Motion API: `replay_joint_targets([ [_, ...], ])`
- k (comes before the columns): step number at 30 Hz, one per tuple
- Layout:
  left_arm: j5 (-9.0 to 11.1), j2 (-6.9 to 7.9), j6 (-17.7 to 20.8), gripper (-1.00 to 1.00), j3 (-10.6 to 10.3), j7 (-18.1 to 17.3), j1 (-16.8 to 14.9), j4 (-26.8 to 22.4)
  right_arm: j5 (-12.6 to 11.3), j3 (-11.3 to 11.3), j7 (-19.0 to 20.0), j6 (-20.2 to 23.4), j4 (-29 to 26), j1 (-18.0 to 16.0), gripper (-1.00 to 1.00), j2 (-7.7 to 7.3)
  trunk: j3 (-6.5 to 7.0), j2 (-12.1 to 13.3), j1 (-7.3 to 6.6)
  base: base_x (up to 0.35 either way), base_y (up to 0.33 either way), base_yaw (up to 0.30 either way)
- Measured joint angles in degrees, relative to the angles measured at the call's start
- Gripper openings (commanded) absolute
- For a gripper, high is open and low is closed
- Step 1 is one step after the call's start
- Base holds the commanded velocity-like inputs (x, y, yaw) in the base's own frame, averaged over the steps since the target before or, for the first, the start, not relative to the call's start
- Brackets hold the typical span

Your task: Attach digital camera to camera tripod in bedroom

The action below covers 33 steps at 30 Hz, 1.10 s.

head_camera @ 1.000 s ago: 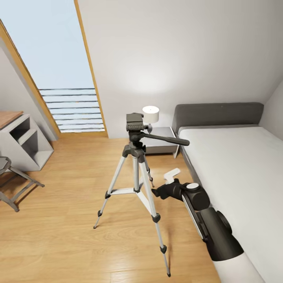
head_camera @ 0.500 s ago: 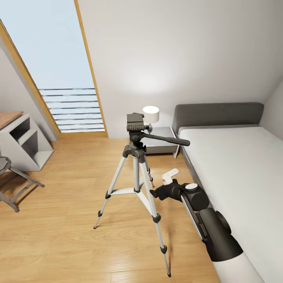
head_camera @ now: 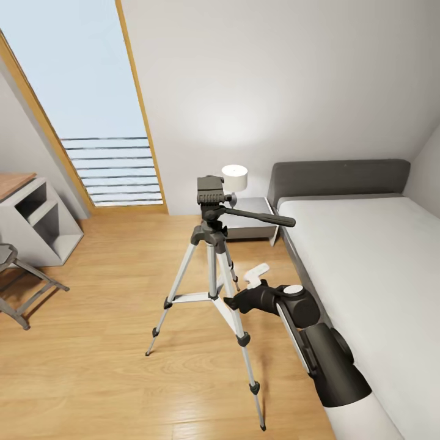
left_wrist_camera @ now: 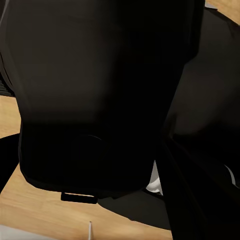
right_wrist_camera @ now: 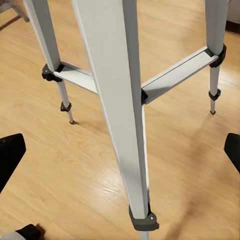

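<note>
I have my right end effector [head_camera: 235,301] wide open and empty beside a leg of the camera tripod [head_camera: 211,244] on the bedroom floor, its head bare, so mounting remains undone.

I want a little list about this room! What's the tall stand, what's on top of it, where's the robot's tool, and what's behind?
stand: camera tripod, upright on the wood floor
tripod top: black head, no camera on it
right tool: open, close to a tripod leg, holding nothing
left tool: cannot tell, its view is dark
behind: nightstand with a lamp
beside: bed
</note>
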Motion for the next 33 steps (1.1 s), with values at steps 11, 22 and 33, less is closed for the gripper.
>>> replay_joint_targets([
  [11,-0.06,-0.04,0.05,-1.0,-0.08,-0.11,0.0,-0.07,0.01,-0.01,0.09,-0.09,0.08,0.0,1.0,0.41,0.0,-0.01,-0.02,0.073,0.028,0.0],
  [22,-0.09,-0.01,0.08,-1.0,-0.08,-0.07,0.0,-0.09,-0.08,-0.04,0.0,-0.51,0.82,0.0,1.0,0.79,0.0,0.0,0.0,0.016,0.006,0.0],
  [33,-0.14,-0.09,0.13,-1.0,-0.08,-0.13,0.0,-0.08,-0.12,-0.05,0.01,-2.36,1.98,0.0,1.0,0.79,0.0,0.0,-0.02,0.097,0.077,0.0],
])
